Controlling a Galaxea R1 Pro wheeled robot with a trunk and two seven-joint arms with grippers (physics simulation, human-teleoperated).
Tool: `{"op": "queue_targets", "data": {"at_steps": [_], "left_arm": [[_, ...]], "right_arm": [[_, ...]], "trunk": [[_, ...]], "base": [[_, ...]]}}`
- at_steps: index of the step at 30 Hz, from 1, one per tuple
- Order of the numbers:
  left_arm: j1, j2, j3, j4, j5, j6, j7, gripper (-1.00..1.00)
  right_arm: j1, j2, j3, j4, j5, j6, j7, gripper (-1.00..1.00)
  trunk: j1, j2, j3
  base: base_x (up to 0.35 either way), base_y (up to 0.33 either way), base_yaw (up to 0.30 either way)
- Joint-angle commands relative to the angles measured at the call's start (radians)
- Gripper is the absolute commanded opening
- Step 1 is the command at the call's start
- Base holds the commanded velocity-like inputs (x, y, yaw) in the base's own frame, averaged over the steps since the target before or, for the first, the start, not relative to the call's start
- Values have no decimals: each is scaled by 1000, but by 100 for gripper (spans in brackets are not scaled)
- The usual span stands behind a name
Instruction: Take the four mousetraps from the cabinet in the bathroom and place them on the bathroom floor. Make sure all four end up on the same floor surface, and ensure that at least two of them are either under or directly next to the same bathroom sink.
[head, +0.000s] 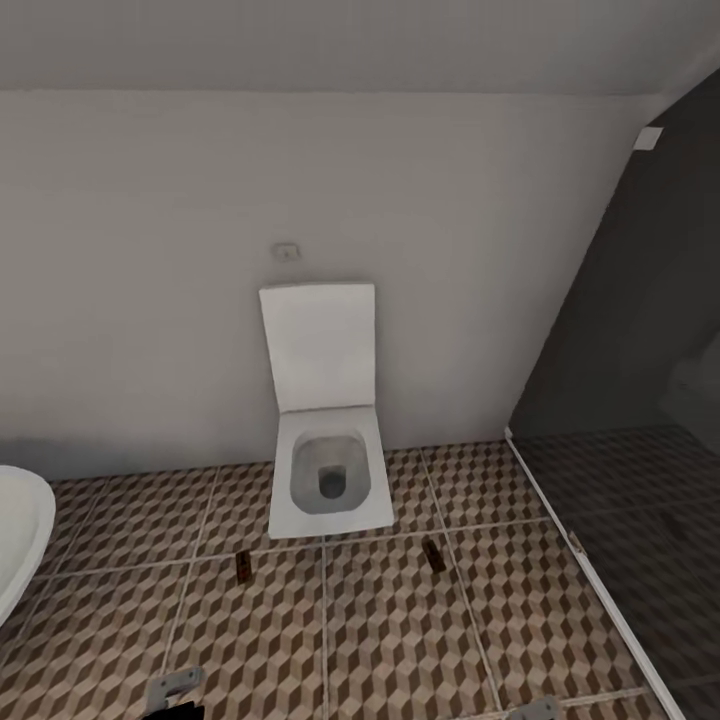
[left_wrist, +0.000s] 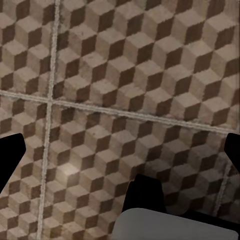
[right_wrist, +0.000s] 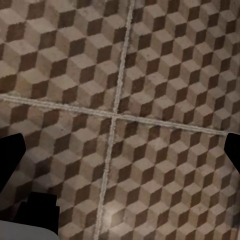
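Head cam: facing the white wall w/ a squarish white toilet (head: 328, 470), lid up against the wall, small flush plate (head: 287, 251) above it. Bathroom floor (head: 400, 630) = cube-pattern tiles, brown/beige/white, pale grout. Two mousetraps on it: one (head: 243, 566) just in front of the toilet's left front corner, other (head: 433, 556) off the right front corner, well apart from each other, both flat on the tiles, neither touching the toilet. Sink (head: 22, 530) rim pokes in at the left edge; left trap is nearer to it but not next to it. Dark glass shower partition (head: 620, 420) on the right, white sill along its base. Left gripper (left_wrist: 120, 155): wrist cam shows dark fingertips (left_wrist: 11, 157) far apart at both frame edges, nothing between them but tile, so spread & empty. Right gripper (right_wrist: 120, 152): same, tips wide apart, empty, over a grout crossing. Grey bits of both arms at the bottom edge of the head cam.
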Motion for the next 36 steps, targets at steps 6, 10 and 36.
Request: {"op": "queue_targets", "data": {"at_steps": [6,10,36], "left_arm": [[-1,1,-8,-14,7,-5,6,100],[-1,1,-8,-20,7,-5,6,100],[-1,3,-9,-115,7,0,7,100]], "right_arm": [[-1,0,2,1,6,-2,-6,100],[-1,0,2,1,6,-2,-6,100],[0,3,2,26,4,5,-6,100]], "trunk": [[0,0,9],[0,0,15],[0,0,47]], "base": [[0,0,0],[0,0,0],[0,0,0]]}}
